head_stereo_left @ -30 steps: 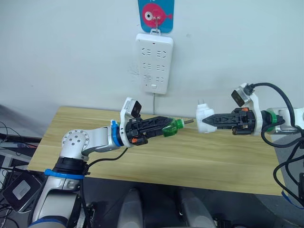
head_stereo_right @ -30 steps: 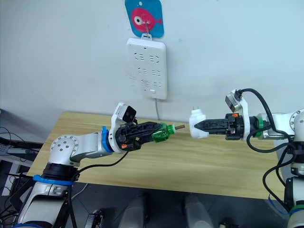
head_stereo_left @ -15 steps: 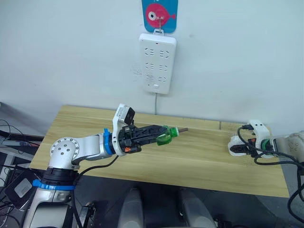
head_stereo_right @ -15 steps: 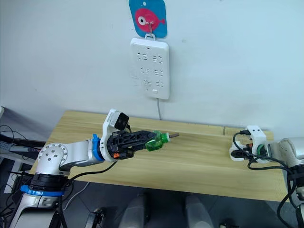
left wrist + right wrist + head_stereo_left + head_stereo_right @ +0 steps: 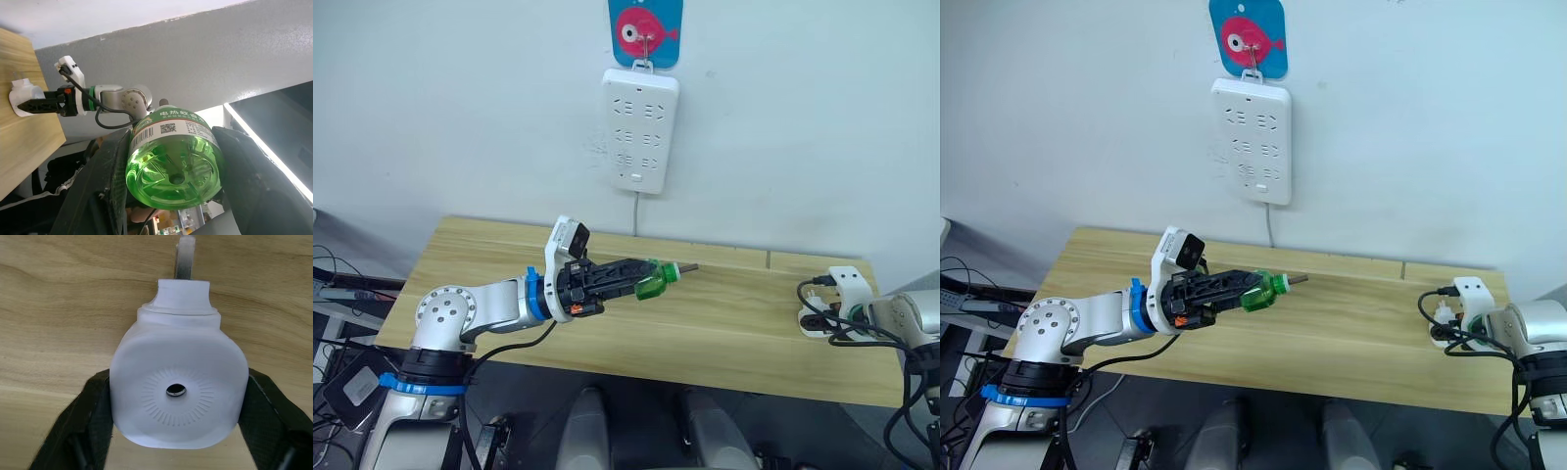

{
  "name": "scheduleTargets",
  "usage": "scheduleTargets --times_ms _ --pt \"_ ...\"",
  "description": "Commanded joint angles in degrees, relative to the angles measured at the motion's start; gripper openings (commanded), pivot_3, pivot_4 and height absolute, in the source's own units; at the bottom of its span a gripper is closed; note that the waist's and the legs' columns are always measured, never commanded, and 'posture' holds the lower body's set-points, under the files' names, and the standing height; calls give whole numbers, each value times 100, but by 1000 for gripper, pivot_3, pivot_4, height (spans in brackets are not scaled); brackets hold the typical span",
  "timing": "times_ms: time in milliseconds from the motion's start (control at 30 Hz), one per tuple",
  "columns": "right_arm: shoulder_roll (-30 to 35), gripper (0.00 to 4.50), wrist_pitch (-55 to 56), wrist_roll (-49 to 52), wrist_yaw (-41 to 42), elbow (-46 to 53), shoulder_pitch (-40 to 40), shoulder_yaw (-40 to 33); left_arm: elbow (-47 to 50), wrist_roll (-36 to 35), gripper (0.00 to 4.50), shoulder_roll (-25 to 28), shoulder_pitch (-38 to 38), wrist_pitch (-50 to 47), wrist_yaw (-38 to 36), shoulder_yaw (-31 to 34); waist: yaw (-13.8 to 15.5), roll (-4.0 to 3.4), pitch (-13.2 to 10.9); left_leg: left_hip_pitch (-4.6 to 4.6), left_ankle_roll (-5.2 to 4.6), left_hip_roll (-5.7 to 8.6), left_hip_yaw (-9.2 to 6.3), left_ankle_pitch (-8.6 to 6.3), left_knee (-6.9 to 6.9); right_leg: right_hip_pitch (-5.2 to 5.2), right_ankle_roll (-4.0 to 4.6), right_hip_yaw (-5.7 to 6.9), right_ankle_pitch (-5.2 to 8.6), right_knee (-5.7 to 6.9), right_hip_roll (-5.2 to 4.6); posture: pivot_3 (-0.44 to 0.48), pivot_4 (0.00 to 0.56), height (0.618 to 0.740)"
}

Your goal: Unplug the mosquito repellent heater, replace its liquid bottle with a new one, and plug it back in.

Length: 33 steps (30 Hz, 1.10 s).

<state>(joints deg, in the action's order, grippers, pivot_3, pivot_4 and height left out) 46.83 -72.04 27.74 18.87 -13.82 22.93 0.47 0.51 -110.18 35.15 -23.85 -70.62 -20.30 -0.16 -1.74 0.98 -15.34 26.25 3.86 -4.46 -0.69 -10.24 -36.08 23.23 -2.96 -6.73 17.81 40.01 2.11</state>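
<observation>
Green liquid bottle (image 5: pixel 651 281) is clamped between the fingers of the left gripper (image 5: pixel 641 278), held sideways above the wooden table (image 5: pixel 724 323) at centre frame, its thin wick end pointed toward the right of the frame; in the left wrist view the bottle base (image 5: pixel 173 169) is seen squeezed from both sides by the black fingers (image 5: pixel 111 186). At the lower right of the frame, the right gripper (image 5: pixel 815 315) is opening around the mosquito repellent heater (image 5: pixel 178 389), which is low over the table's right end; contact with the tabletop cannot be told. In the right wrist view its vent hole is faced toward the camera and one prong is seen past it. Further back, a white power strip (image 5: pixel 640 130) is hung on the wall beneath a blue fish hook plate (image 5: pixel 645 32), at upper centre.
</observation>
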Motion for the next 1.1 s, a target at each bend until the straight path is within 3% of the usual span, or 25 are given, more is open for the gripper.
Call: scheduleTargets --times_ms 33,200,300,433,533,633,700,900,1100 --pt "79 4460 -99 -120 81 216 -8 -290 96 17 2291 4 -19 -1 -135 99 -1 0 0 0 0 0 1 0 0 0 0 0 0 0 0 -22 267 740" --pt "576 4460 -485 52 355 1124 100 -651 63 474 2291 -85 -58 116 -377 235 -6 -2 0 0 0 0 8 0 0 3 0 -6 0 1 0 -45 264 740" --pt "565 4460 -1127 492 572 1883 239 -1209 393 1406 2291 -124 -118 452 -896 330 -13 -1 0 -2 0 0 10 0 2 3 -2 -7 1 -1 0 -68 264 740" --pt "-834 4460 -2046 2684 402 2411 623 -2893 857 3608 2291 -502 -329 2091 -1486 99 -43 3 0 -19 7 -6 13 3 7 -7 22 -11 -13 -2 8 -85 264 740" --pt "-1749 4460 -2046 4549 -704 2460 575 -3575 1071 5152 2291 -604 -384 3168 -2091 -403 -31 3 -1 -18 17 -6 13 9 12 -10 23 -10 -14 -3 8 -84 266 740" --pt "-2064 4460 -544 7206 -2835 2689 115 -2870 927 6145 2291 -835 -436 3973 -2303 -688 -14 5 -2 -13 15 2 38 7 14 -5 17 -26 -16 -12 -10 -76 267 740" --pt "-2095 4460 357 8234 -3778 2929 -36 -2346 903 6525 2291 -902 -406 4253 -2506 -797 -47 6 -3 -3 13 4 49 5 14 2 6 -37 -20 -27 -13 -73 266 740" --pt "-2458 4460 1521 8526 -4624 3497 -81 -1371 1005 6854 2291 -1166 -405 4404 -2680 -746 -190 7 -3 -1 7 2 56 3 12 5 -27 -43 -10 -25 -11 -68 263 740" --pt "-2723 4460 2100 8526 -5043 3575 -52 -957 1158 6841 2291 -1371 -502 4206 -2636 -677 -203 7 -3 -2 8 -2 52 3 11 9 -28 -41 -9 -12 -6 -56 256 740"
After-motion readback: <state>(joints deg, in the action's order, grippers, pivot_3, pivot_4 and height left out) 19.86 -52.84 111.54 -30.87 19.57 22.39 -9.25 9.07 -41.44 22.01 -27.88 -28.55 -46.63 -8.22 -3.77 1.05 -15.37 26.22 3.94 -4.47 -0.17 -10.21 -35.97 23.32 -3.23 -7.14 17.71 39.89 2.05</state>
